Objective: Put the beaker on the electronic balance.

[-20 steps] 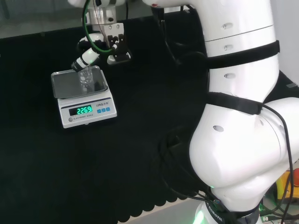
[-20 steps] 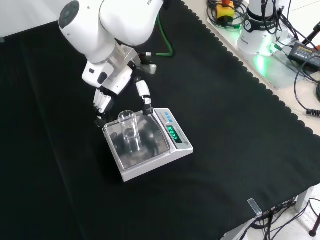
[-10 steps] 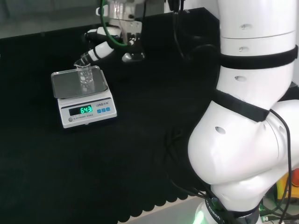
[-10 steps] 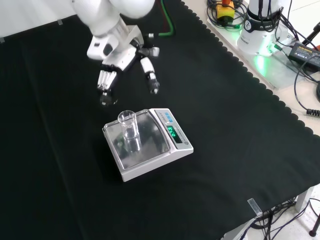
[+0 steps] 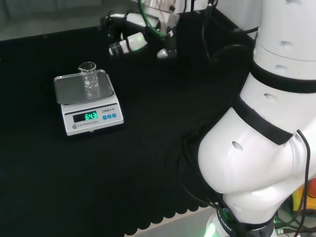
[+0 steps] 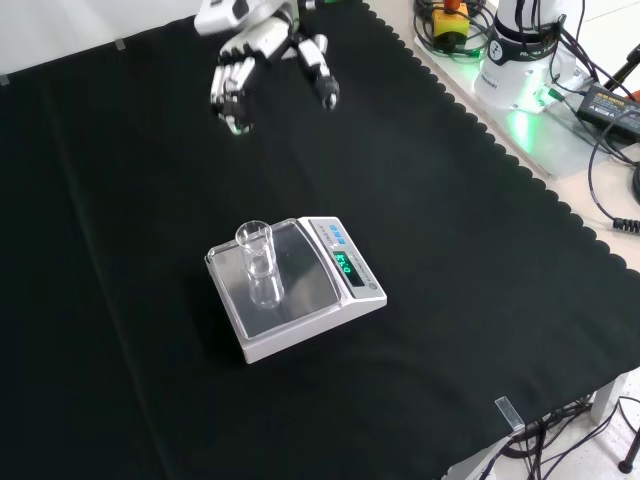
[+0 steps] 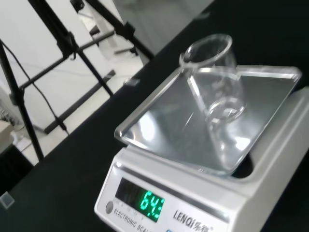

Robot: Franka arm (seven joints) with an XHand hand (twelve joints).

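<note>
A small clear glass beaker (image 5: 89, 77) (image 6: 258, 272) (image 7: 216, 89) stands upright and alone on the steel pan of the white electronic balance (image 5: 93, 120) (image 6: 300, 330) (image 7: 159, 198), whose green display is lit. The black and white hand (image 5: 129, 41) (image 6: 262, 50) hangs open above the cloth, well away from the balance: up and to the right of it in the head view, near the top edge in the front view. Its fingers are spread and hold nothing.
Black cloth (image 6: 480, 300) covers the bench all round the balance. Past the cloth's scalloped edge at the front view's upper right lie the arm's base (image 6: 515, 45), cables and a black box. In the head view the arm's white links (image 5: 266, 148) fill the right side.
The hand has let go of the beaker and drawn back and upward from the balance, its fingers still open. The beaker stays on the pan. The display reading dropped and then held steady.
</note>
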